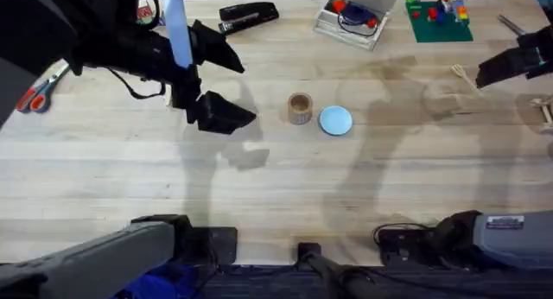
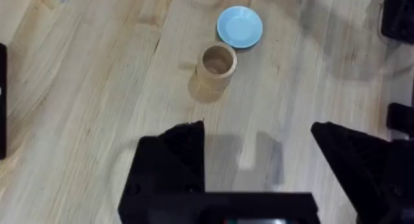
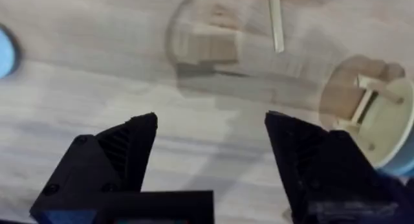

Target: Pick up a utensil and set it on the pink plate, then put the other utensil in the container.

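Overhead view: the right gripper (image 1: 484,72), jaws wide and empty, hovers at the far right beside a pale wooden utensil (image 1: 462,73); lowering squarely astride its thin handle looks wisest. The left gripper (image 1: 226,90) gapes empty left of the tan wooden cup (image 1: 300,108).

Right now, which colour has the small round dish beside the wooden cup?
Light blue dish, seen best from the left wrist, beside the cup.

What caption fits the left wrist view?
Open left gripper hovers over bare wood, short of the wooden cup and light-blue dish.
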You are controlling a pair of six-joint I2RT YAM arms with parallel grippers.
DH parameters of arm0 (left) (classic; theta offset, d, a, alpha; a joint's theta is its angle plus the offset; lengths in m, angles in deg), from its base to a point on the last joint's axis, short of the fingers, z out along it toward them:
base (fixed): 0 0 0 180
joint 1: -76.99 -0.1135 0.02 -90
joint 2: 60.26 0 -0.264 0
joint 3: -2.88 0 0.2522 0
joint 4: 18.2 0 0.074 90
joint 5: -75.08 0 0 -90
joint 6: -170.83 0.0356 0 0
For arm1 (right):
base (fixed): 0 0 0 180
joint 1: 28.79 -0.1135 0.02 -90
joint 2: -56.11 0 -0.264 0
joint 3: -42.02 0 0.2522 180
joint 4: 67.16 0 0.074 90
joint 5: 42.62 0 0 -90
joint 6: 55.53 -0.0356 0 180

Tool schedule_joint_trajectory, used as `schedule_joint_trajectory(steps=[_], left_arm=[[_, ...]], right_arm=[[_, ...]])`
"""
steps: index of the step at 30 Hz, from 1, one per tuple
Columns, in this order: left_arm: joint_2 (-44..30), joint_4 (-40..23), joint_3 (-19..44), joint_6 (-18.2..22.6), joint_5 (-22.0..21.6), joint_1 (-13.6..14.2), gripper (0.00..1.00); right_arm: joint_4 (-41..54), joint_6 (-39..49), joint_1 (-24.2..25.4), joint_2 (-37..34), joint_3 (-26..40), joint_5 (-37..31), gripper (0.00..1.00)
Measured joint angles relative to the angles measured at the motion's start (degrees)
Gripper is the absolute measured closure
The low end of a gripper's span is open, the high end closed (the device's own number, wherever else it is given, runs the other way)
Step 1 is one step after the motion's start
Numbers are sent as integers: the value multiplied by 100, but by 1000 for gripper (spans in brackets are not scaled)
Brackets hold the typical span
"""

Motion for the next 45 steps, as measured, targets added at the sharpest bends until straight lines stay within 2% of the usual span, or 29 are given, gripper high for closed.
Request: schedule_joint_trajectory(steps=[7,19,25,37,45], left_arm=[[-2,0,0,0,0,0,6],[0,-7,0,0,0,0,6],[-1,-7,0,2,2,0,6],[0,-7,0,1,2,0,6],[0,-7,0,2,2,0,6]], right_arm=[[-627,311,189,-773,0,138,6],[-1697,423,187,-1432,19,-287,6],[-1619,468,185,-1749,214,-310,6],[-699,624,106,-2616,1558,-339,6],[-597,750,-127,-3136,1637,-395,6]])
